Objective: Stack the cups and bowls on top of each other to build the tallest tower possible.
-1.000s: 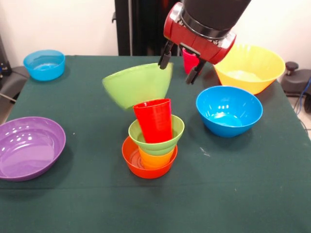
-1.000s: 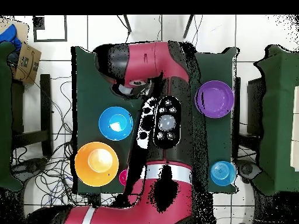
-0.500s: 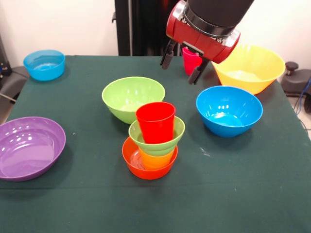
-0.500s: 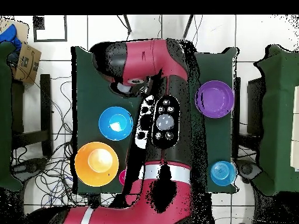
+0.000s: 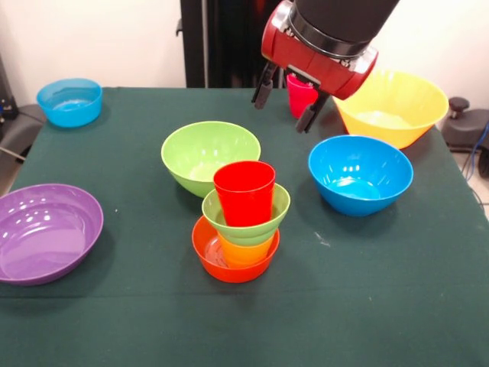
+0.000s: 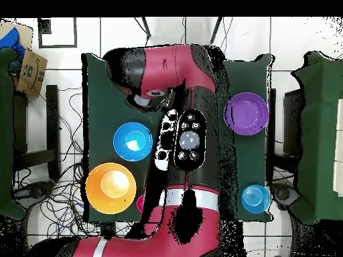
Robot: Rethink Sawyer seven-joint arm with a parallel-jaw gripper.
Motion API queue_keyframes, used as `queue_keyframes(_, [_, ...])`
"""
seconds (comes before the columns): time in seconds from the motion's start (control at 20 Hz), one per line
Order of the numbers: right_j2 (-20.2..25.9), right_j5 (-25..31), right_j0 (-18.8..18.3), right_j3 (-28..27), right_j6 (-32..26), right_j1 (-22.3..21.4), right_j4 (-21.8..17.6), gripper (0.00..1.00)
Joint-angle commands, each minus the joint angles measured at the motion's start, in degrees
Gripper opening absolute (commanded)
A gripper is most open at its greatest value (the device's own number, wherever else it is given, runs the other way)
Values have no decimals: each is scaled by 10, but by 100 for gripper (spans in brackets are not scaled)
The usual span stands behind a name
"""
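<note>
The tower stands at the table's middle in the front view: a small orange bowl (image 5: 210, 258), a yellow-orange cup (image 5: 244, 251), a small green bowl (image 5: 263, 215) and a red cup (image 5: 244, 193), nested. A larger green bowl (image 5: 208, 151) sits upright on the cloth just behind the tower. My gripper (image 5: 280, 112) hangs open and empty above the table, behind and right of the tower. A pink cup (image 5: 299, 95) stands behind it. In the overhead view the arm (image 6: 191, 134) hides the tower and the green bowl.
A blue bowl (image 5: 359, 174) sits right of the tower, a large yellow bowl (image 5: 391, 107) at the back right. A small blue bowl (image 5: 69, 102) is at the back left, a purple bowl (image 5: 46, 232) at the left edge.
The larger green bowl was tilted in the air below my gripper a second ago; now it rests upright on the table. My gripper has shifted slightly sideways and stays open.
</note>
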Motion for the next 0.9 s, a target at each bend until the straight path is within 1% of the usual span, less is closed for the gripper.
queue_keyframes(0.05, [34,-2,-1,25,-66,4,-25,100])
queue_keyframes(0.2, [36,-20,-10,54,-71,-17,-15,100])
queue_keyframes(0.3, [39,-41,-22,80,-87,-36,-10,100])
queue_keyframes(0.35, [44,-56,-29,80,-88,-30,-9,100])
queue_keyframes(0.5, [43,-73,-38,98,-98,-52,-13,100])
queue_keyframes(0.6, [43,-91,-48,117,-107,-72,-13,100])
queue_keyframes(0.65, [46,-102,-57,136,-115,-87,-8,100])
queue_keyframes(0.7, [47,-102,-62,147,-117,-96,-5,100])
queue_keyframes(0.8, [54,-112,-79,177,-143,-116,0,100])
queue_keyframes(0.9, [77,-124,-104,200,-193,-123,1,100])
